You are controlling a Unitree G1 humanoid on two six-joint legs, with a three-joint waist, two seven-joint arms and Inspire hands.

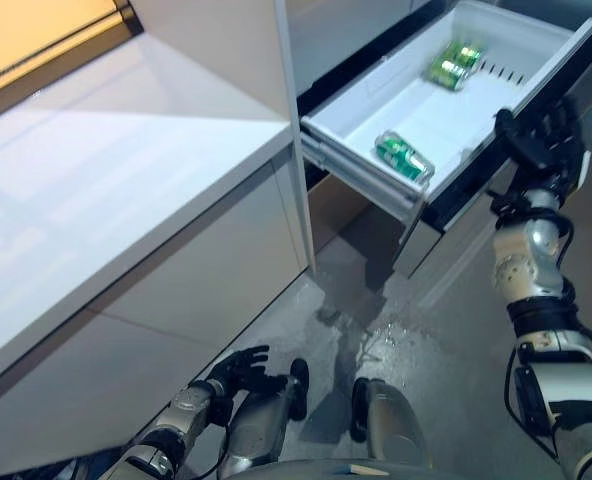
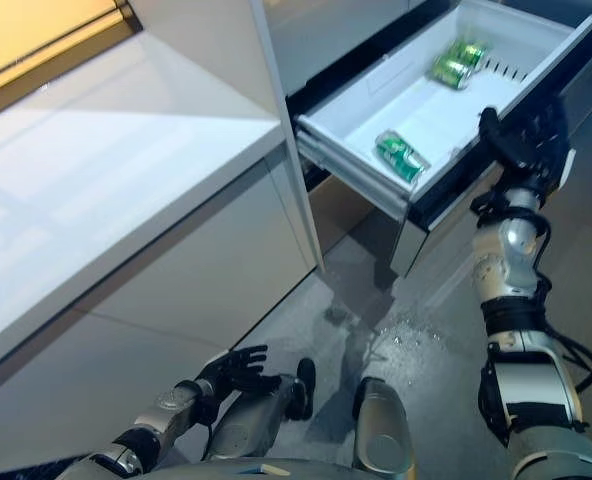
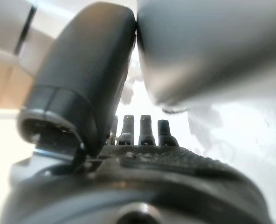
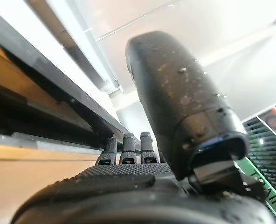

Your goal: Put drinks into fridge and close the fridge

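White fridge drawer [image 1: 536, 45] open; green cans [image 1: 404, 157] lying inside; right robot hand [image 1: 538, 138] apparently spread.

Fridge drawer [image 1: 376, 115]: far end cut off by the picture's top edge.
Far cans [image 1: 454, 65]: two.
Right robot hand [image 1: 541, 140]: contact with the drawer's front edge cannot be told.
Worktop [image 1: 96, 190]: left part cut off.

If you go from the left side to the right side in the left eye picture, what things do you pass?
White counter → left hand → nearest green can in the open fridge drawer → two green cans → right hand at the drawer's front.
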